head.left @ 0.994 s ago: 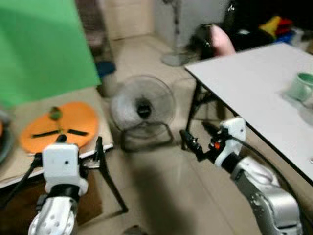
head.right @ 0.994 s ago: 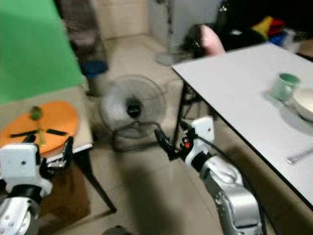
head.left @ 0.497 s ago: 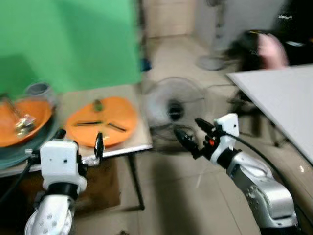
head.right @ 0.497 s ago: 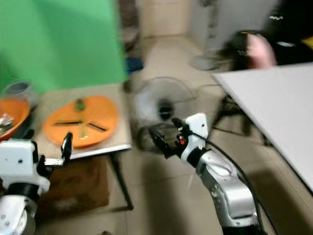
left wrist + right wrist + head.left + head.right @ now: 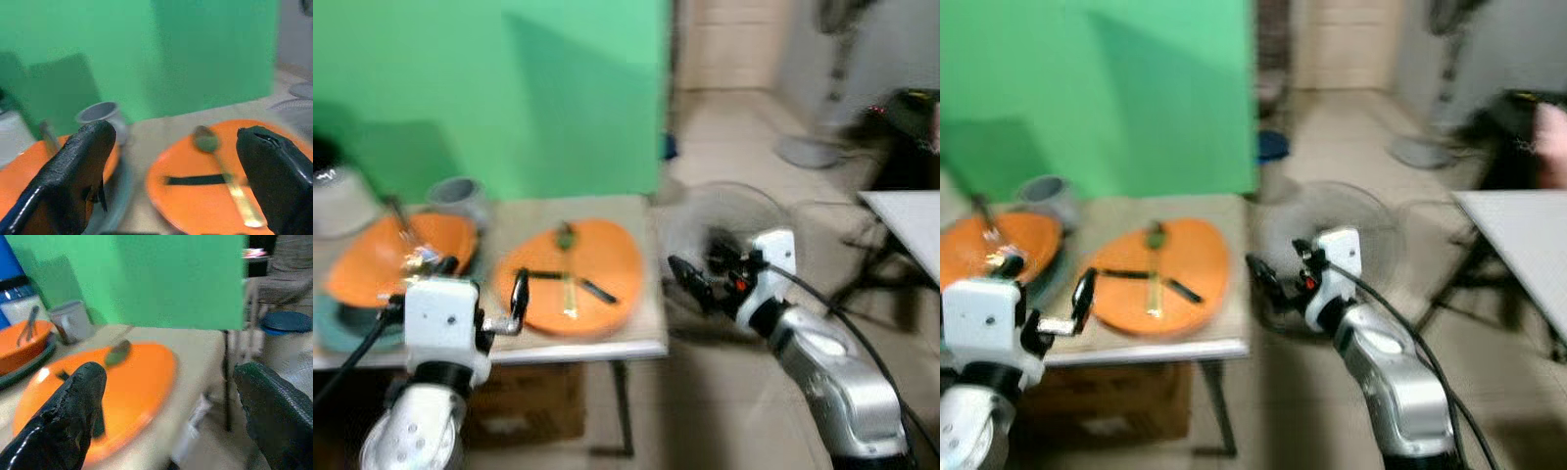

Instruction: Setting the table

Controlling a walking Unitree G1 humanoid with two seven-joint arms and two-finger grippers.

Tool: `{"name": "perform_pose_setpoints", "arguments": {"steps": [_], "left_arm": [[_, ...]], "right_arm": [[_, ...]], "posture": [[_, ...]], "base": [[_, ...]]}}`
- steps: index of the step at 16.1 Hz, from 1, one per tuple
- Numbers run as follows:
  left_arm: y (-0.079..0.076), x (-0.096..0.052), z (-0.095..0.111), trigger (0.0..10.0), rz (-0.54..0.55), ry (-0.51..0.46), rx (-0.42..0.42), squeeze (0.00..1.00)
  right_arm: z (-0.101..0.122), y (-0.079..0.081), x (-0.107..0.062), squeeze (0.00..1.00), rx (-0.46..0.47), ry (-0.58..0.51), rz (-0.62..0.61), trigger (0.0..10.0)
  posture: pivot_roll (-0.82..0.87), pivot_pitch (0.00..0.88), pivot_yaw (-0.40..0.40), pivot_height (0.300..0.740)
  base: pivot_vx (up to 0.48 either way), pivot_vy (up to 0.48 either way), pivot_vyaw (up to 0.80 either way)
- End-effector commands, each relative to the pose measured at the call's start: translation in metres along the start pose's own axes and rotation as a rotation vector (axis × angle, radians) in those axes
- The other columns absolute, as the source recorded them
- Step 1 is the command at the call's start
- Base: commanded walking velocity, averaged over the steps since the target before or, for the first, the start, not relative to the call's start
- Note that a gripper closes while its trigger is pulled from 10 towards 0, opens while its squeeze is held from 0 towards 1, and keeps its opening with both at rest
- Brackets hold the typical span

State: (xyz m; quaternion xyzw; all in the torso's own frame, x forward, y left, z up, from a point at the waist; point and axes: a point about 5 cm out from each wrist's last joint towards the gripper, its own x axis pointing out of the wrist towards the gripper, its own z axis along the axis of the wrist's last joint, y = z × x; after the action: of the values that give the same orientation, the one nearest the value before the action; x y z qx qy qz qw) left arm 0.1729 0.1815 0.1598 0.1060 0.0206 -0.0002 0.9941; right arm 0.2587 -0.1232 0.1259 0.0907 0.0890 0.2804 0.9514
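We face a small table (image 5: 641, 345) against a green screen (image 5: 489, 88). On it lies an orange plate (image 5: 607, 264) carrying a green spoon (image 5: 566, 235) and dark sticks; beside the plate sit an orange bowl (image 5: 372, 264) and a grey cup (image 5: 458, 192). Our left gripper (image 5: 176, 166) hovers before the plate, fingers spread wide, holding nothing. Our right gripper (image 5: 166, 396) hangs just off the table's edge near a floor fan (image 5: 724, 225), likewise gaping and empty.

Glossy orange plate (image 5: 572, 277), matt green backdrop (image 5: 489, 93), rough black fingers (image 5: 78, 171).
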Motion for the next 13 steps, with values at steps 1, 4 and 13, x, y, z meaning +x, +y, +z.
{"name": "perform_pose_setpoints", "arguments": {"steps": [1,4,13], "left_arm": [[-0.004,0.006,-0.003,10.0,-0.045,0.016,-0.015,1.0],[-0.01,0.017,-0.007,10.0,-0.131,0.044,-0.038,1.0],[-0.007,0.076,-0.031,10.0,-0.176,0.313,-0.056,0.0]], "right_arm": [[0.003,-0.007,-0.006,0.0,-0.007,-0.006,-0.039,10.0],[0.006,-0.008,-0.006,0.0,-0.027,-0.011,-0.038,10.0],[0.018,-0.01,-0.01,0.0,-0.104,0.038,0.124,10.0]], "posture": [[0.02,0.0,0.017,0.74],[0.01,0.0,0.011,0.74],[-0.02,0.0,0.011,0.74]], "base": [[0.322,0.0,-0.74],[0.091,0.0,0.0],[0.0,0.0,0.0]]}}
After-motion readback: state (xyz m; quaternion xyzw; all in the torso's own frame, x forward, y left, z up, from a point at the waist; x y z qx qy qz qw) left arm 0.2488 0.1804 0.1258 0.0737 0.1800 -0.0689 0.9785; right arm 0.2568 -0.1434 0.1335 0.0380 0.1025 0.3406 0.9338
